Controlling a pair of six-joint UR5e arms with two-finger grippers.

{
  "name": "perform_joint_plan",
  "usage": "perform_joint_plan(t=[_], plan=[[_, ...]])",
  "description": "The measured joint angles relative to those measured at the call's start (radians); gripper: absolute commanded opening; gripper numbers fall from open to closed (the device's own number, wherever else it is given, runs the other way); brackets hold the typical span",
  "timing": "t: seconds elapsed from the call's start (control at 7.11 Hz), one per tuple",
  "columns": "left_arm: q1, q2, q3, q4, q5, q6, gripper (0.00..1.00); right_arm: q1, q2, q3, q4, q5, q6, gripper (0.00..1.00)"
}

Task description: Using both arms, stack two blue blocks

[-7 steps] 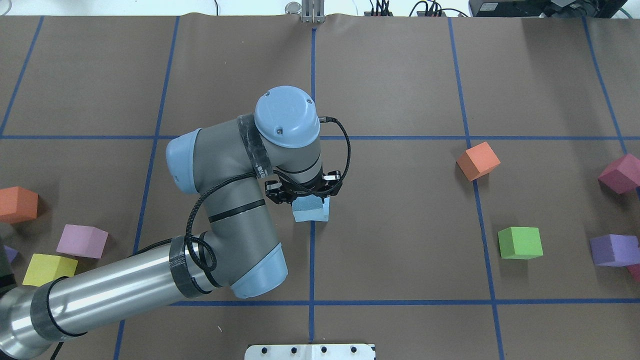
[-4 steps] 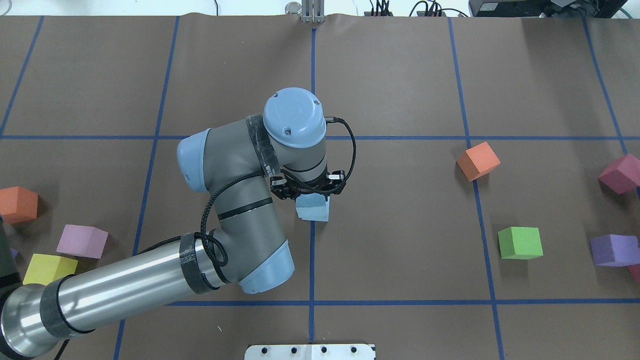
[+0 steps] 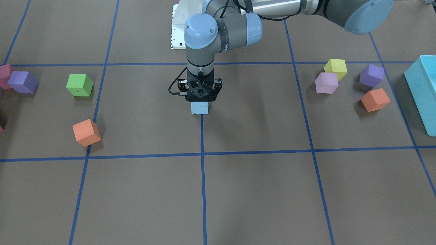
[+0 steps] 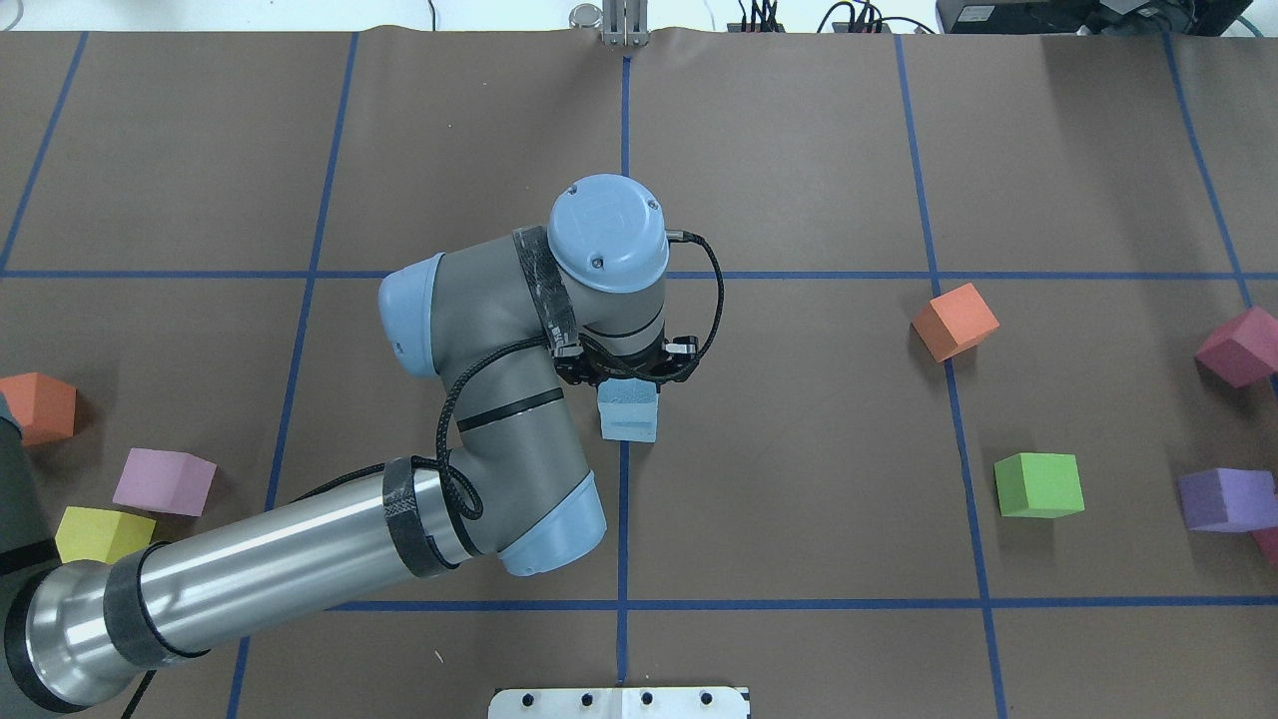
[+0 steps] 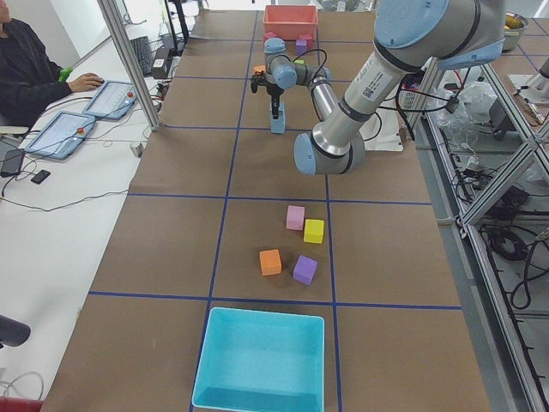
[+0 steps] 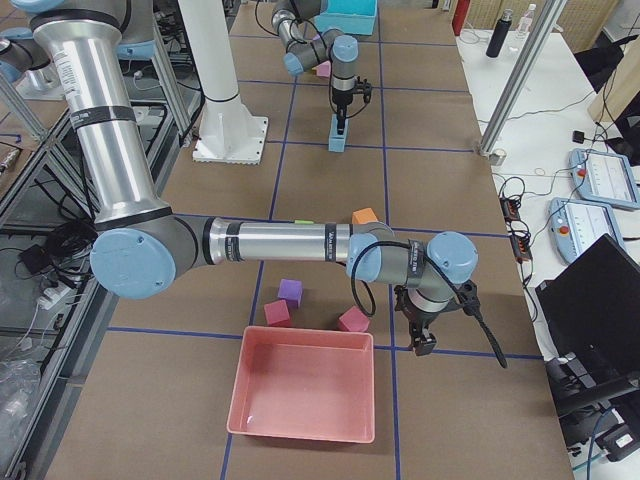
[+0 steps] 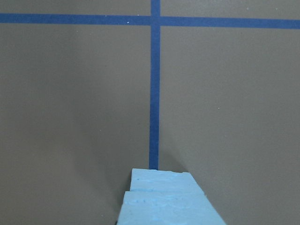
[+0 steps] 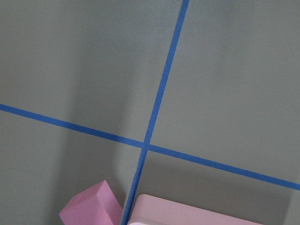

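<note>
My left gripper [image 4: 627, 374] stands upright over the table's centre line, shut on the upper blue block [image 7: 168, 211]. That block sits right over the lower blue block [image 7: 161, 177], a little offset; I cannot tell if they touch. From overhead the pair reads as one pale blue shape [image 4: 629, 417] below the wrist, and it also shows in the front view [image 3: 199, 108] under the left gripper [image 3: 200, 98]. My right gripper [image 6: 425, 340] hangs near the red bin [image 6: 300, 390]; I cannot tell whether it is open or shut.
Orange [image 4: 954, 320], green [image 4: 1038, 484], purple [image 4: 1223, 497] and magenta [image 4: 1241, 345] cubes lie on the right. Orange [image 4: 35, 406], pink [image 4: 163, 481] and yellow [image 4: 90, 534] cubes lie on the left. A turquoise bin [image 3: 424, 92] stands at the left end.
My left arm has shifted a little to the right with the blue block, bringing it more squarely over the lower block.
</note>
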Motion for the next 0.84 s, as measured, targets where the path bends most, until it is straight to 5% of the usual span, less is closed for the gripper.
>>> perform_joint_plan(t=[0.28,0.84], plan=[[0.000,-0.001,0.004,-0.001,0.000,0.000,0.96,0.000,0.001,0.000,0.000,0.000,0.001,1.00],[-0.011,0.004,-0.042,0.005,-0.004,0.003,0.98,0.003,0.004,0.000,0.000,0.000,0.001,1.00]])
